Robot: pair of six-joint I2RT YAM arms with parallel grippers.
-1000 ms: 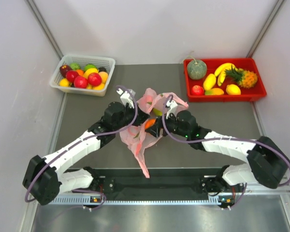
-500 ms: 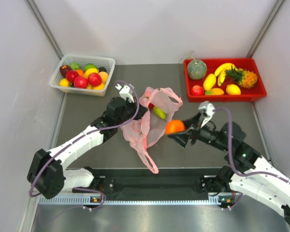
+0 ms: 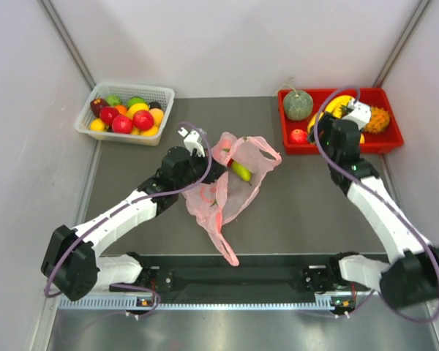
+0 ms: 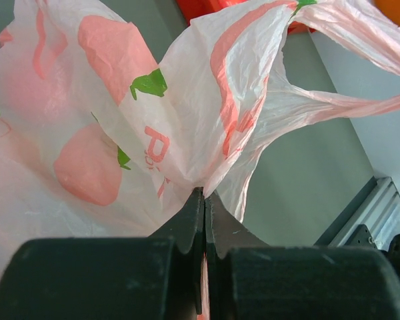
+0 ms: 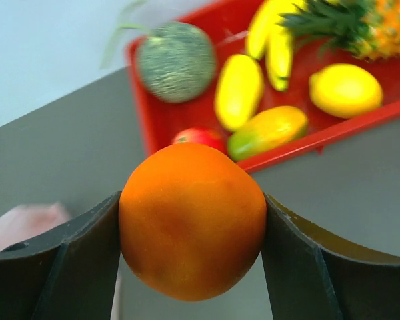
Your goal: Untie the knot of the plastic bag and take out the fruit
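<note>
Clamping my left tool together on a fold of the bag, I see from that wrist peach prints and red lettering beginning "R", too crumpled to read. My right wrist shows the orange clamped in my right tool, which I cannot pick out from above. Beyond it the red tray holds a melon, bananas, a pineapple and a lemon. From above, the bag lies mid-counter with a green fruit inside, and a white basket holds mixed fruit.
</note>
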